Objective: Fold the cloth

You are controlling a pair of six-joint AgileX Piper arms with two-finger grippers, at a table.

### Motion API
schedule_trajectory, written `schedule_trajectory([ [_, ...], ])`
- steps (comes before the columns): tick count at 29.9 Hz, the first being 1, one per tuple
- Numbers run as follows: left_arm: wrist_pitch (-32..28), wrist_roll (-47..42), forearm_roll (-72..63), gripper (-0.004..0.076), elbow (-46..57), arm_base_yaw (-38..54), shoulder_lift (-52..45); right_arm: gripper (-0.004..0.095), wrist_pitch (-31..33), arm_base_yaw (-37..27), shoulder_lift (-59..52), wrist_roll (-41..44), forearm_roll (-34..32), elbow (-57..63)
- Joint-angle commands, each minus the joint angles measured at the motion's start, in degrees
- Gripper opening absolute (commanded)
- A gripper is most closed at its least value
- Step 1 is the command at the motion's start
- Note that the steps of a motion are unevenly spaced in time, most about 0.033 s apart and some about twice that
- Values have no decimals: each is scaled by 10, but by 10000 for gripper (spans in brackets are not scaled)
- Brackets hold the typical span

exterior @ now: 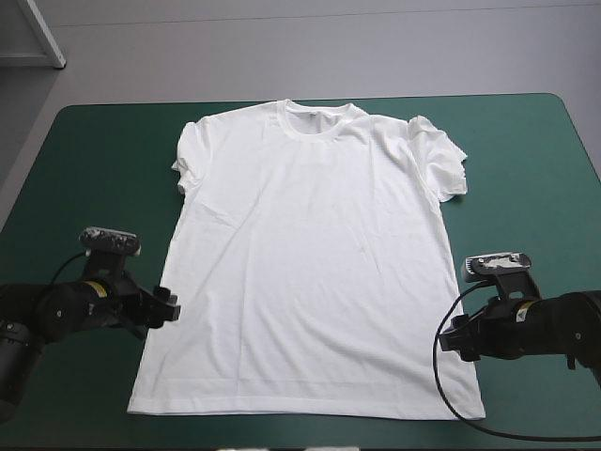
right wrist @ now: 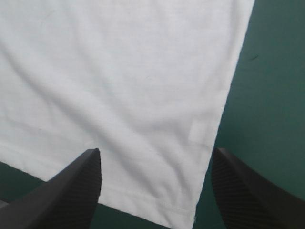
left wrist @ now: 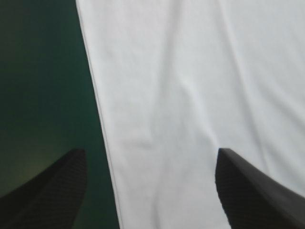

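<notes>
in the middle of the tabletop, the white t-shirt lies spread flat, collar toward the far edge and hem along the near edge. the left gripper stands spread at the shirt's left side edge, one black finger over the teal-green cover, the other over cloth. the right gripper is spread too, straddling the hem corner nearest the tabletop's near right corner.
</notes>
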Motion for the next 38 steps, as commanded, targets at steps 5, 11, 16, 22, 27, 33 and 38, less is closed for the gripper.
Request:
schedule_trajectory([
  [5, -104, -24, 45, 528, -141, 2, 121, 631, 15, -1, -5, 21, -25, -46],
  [11, -140, -16, -15, 523, -211, 34, 257, 630, 26, -1, -5, 24, -16, -51],
  [16, -154, -8, -15, 522, -273, 40, 349, 629, 26, -1, -5, 25, -13, -55],
  [22, -150, -5, -15, 522, -341, 40, 442, 626, 23, -1, -5, 24, -13, -61],
  [27, -159, -5, -11, 522, -356, 40, 482, 617, 8, -1, -5, 28, -18, -61],
  [33, -149, -5, -8, 456, -356, 40, 514, 617, -26, -1, 25, 49, -76, -88],
  [38, -144, -5, -8, 328, -356, 40, 533, 617, -59, -2, 86, 53, -106, -145],
])
